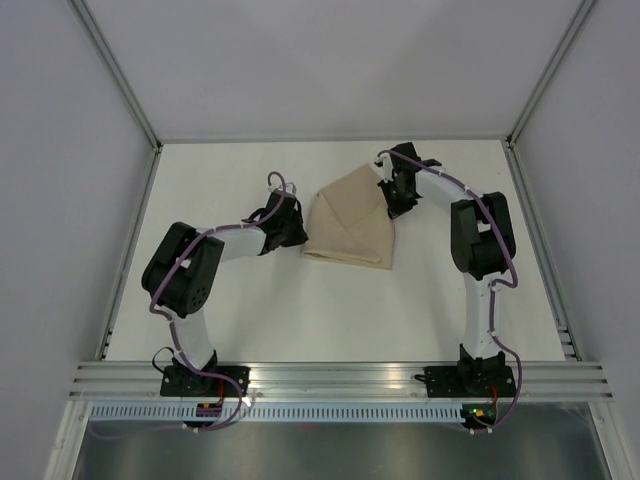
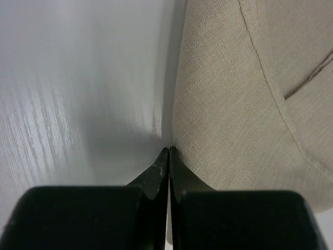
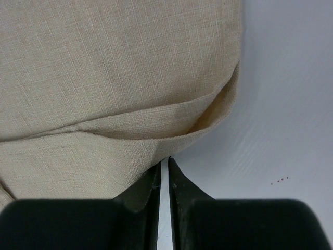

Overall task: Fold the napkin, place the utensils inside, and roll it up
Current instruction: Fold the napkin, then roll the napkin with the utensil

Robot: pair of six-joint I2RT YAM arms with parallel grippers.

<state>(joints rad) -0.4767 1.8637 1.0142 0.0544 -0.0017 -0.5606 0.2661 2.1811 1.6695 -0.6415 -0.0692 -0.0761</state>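
Now the folded napkin (image 1: 348, 225) lies on the desk (image 1: 300, 310). Beside it the left gripper (image 2: 169, 150) is pressed together. I cannot tell if the right gripper (image 3: 167, 159) pinches it.

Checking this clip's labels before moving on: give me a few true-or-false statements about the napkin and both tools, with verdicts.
1. The napkin lies spread out as a single flat square. False: it is folded, with overlapping layers.
2. The left tool is shut, with its tips at the napkin's left edge. True.
3. Utensils lie on top of the napkin. False: none show in any view.
4. The right tool is at the napkin's right side, tips at the cloth's edge. True.
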